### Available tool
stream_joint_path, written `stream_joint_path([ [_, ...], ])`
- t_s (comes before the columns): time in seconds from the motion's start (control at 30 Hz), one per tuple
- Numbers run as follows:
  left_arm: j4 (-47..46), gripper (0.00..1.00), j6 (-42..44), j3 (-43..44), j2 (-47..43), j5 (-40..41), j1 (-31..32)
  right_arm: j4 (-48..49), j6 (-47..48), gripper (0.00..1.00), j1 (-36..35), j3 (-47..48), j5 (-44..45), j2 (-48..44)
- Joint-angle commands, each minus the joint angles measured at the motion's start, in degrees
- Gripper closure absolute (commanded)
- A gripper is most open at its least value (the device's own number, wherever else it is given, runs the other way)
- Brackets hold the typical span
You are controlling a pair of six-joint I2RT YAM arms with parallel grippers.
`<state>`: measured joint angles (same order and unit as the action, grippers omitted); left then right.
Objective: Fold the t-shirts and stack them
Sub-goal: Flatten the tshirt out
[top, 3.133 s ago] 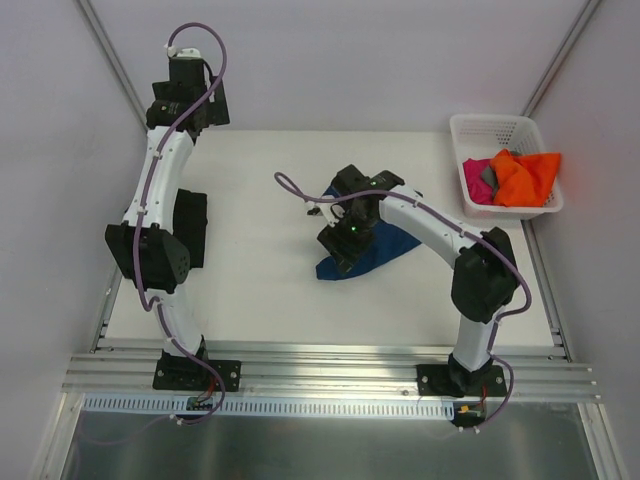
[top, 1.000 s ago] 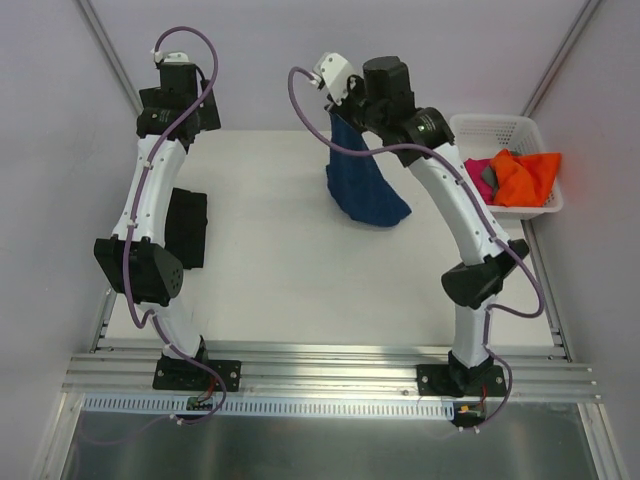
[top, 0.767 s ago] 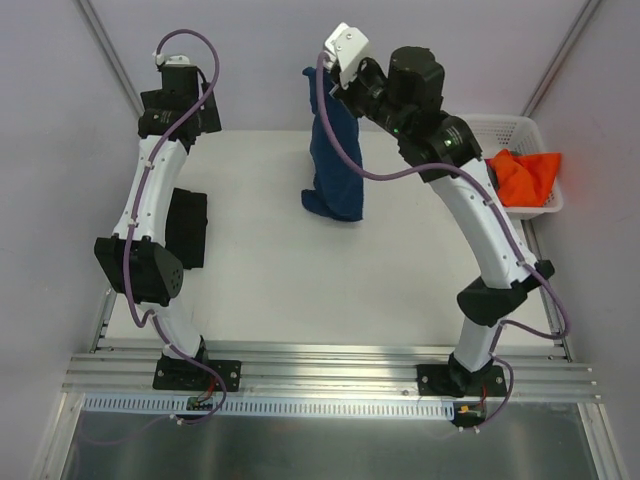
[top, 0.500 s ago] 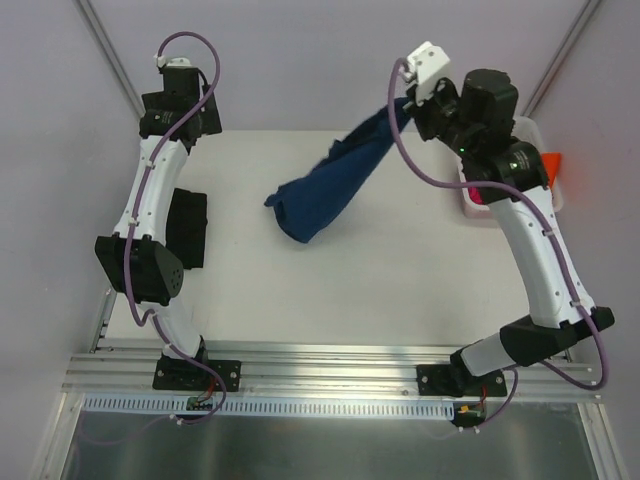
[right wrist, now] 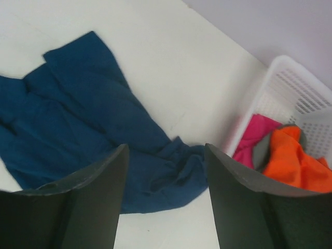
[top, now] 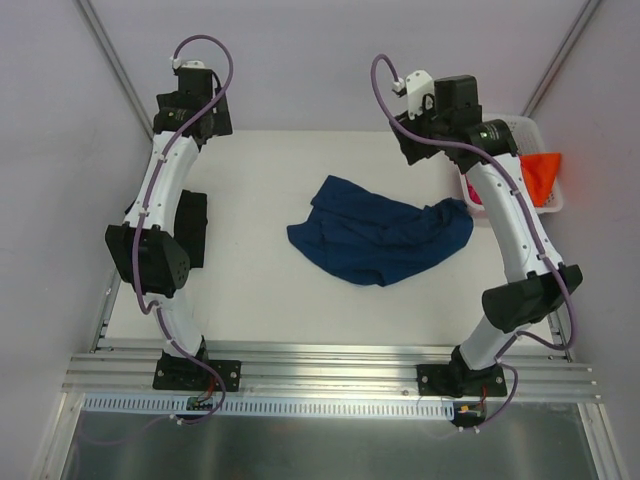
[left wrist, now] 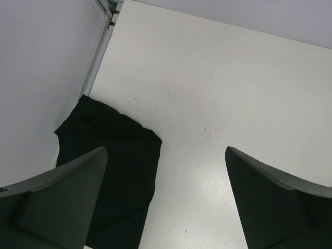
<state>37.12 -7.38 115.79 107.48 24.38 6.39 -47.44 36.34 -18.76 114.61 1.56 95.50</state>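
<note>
The navy blue t-shirt (top: 380, 238) lies spread and rumpled on the middle of the table; it also shows in the right wrist view (right wrist: 88, 129). My right gripper (top: 412, 150) is open and empty, raised above the shirt's right end near the basket. A folded black t-shirt (top: 190, 228) lies at the table's left edge, also in the left wrist view (left wrist: 111, 166). My left gripper (top: 190, 120) is open and empty, high at the far left. Orange (top: 540, 175), magenta (right wrist: 254, 137) and grey (right wrist: 262, 150) shirts lie in the basket.
The white lattice basket (top: 500, 128) stands at the far right corner, also in the right wrist view (right wrist: 290, 91). Metal rails run along the table's left side (left wrist: 98, 52) and near edge (top: 330, 375). Walls close in at the back and sides.
My right gripper swung the navy shirt up and across, then let it go; the shirt now lies spread on the table. The left arm barely moved.
</note>
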Motion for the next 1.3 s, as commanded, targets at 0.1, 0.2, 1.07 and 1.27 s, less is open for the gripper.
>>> stream_joint_path([
  [0.1, -0.83, 0.01, -0.71, -0.21, -1.75, 1.19, 0.37, -3.35, -5.22, 0.38, -3.91, 2.29, -12.35, 3.98],
  [0.2, -0.83, 0.01, -0.88, -0.65, -2.10, 0.93, 0.37, -4.59, -7.41, 0.39, -4.26, -2.25, -16.92, 7.06],
  [1.07, -0.38, 0.46, -11.60, -7.75, 20.22, -84.04, 5.55, -2.92, -16.13, 0.37, -1.98, -2.54, -17.21, 14.72],
  [1.27, -3.37, 0.43, -14.15, -6.02, 23.56, -85.03, 6.88, -3.01, -15.16, 0.37, -1.89, -4.13, -16.33, 13.22],
])
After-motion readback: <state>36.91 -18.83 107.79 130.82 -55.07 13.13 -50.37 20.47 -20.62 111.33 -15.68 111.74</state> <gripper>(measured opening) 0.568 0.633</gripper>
